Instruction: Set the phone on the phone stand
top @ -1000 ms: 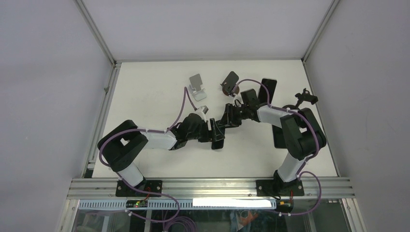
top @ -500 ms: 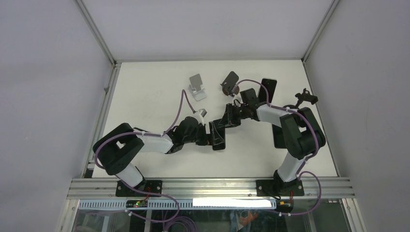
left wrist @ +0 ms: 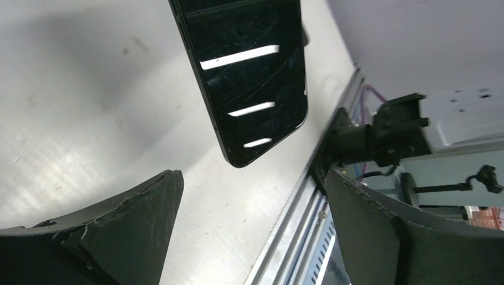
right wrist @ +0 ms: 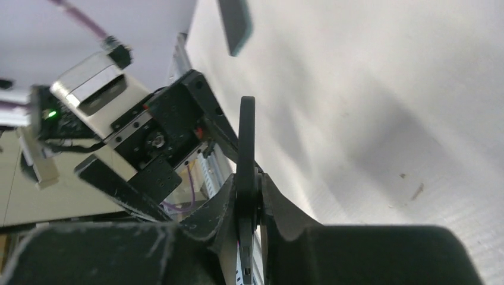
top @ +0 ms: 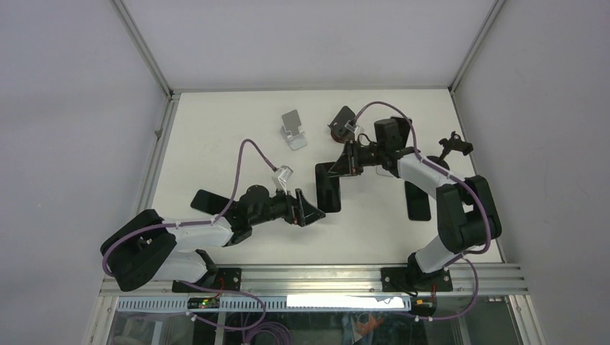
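Note:
A black phone (top: 329, 188) hangs above the table's middle, and my right gripper (top: 347, 164) is shut on its top end. In the right wrist view the phone (right wrist: 246, 142) shows edge-on, squeezed between the pads of the right gripper (right wrist: 249, 199). My left gripper (top: 303, 208) stands open just left of the phone, apart from it. In the left wrist view the phone's glossy face (left wrist: 252, 77) hangs beyond the empty left gripper (left wrist: 252, 222). A silver phone stand (top: 293, 129) and a black phone stand (top: 343, 121) stand at the back.
A second black phone (top: 210, 201) lies flat behind the left arm, and a third (top: 417, 201) lies under the right arm. A small black clamp stand (top: 455, 146) sits at the right edge. The metal rail (top: 316, 277) runs along the near edge.
My left gripper opened, let go of the phone and drew back to the near left. My right gripper closed on the phone and carried it slightly up and back.

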